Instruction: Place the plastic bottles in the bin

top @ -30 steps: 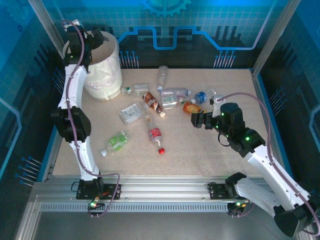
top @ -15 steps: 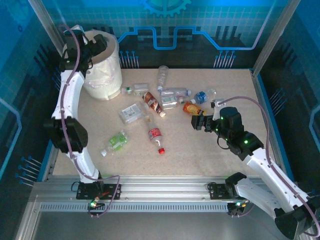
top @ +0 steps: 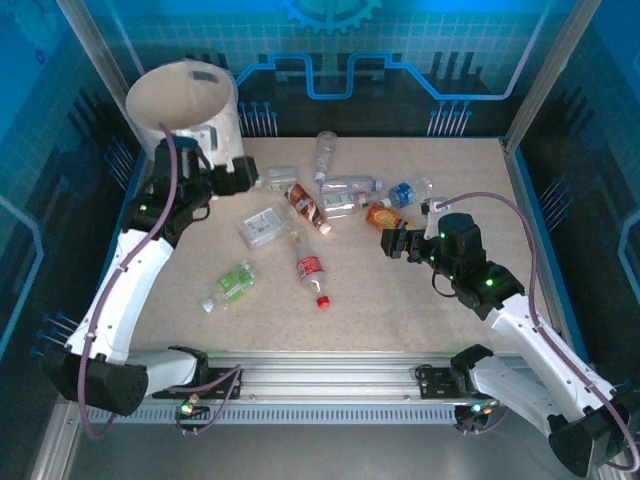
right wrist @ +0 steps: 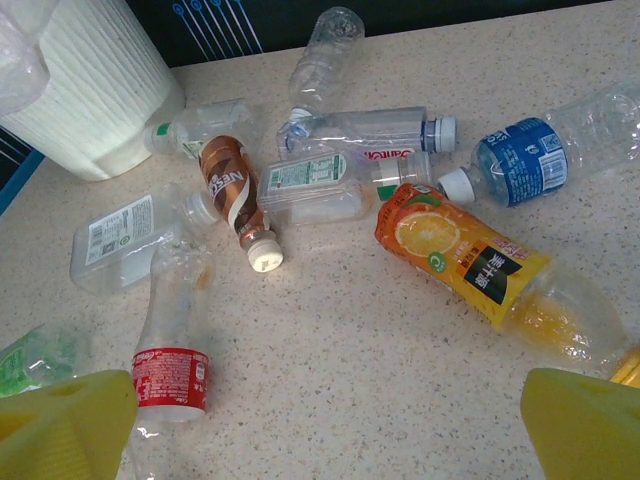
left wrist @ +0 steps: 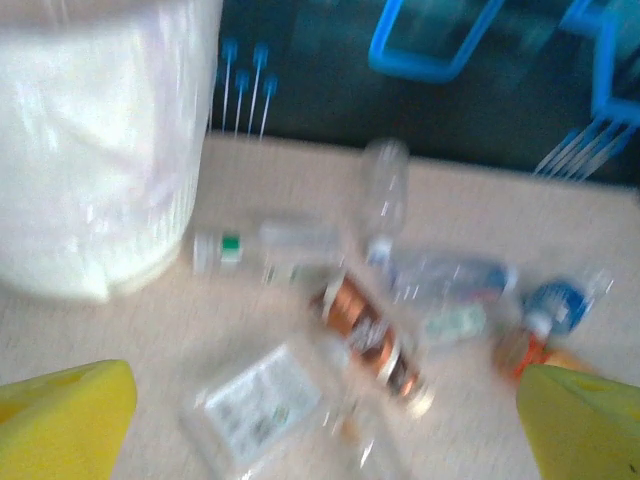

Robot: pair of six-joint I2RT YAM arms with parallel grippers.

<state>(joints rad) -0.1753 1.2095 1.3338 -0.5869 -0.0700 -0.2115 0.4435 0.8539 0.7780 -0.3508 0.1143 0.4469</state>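
- The left arm (top: 125, 290) starts at its base at the bottom left of the top view. It folds at an elbow in the lower left corner and reaches up toward the upper left.
- The left tool (top: 238, 178) points right. In the left wrist view its yellow fingers (left wrist: 60, 420) sit in the two lower corners, spread wide.
- The right arm (top: 530, 335) runs from the lower right corner up and left toward centre right.
- The right tool (top: 390, 243) points left. In the right wrist view its yellow fingers (right wrist: 62, 425) are likewise spread wide.
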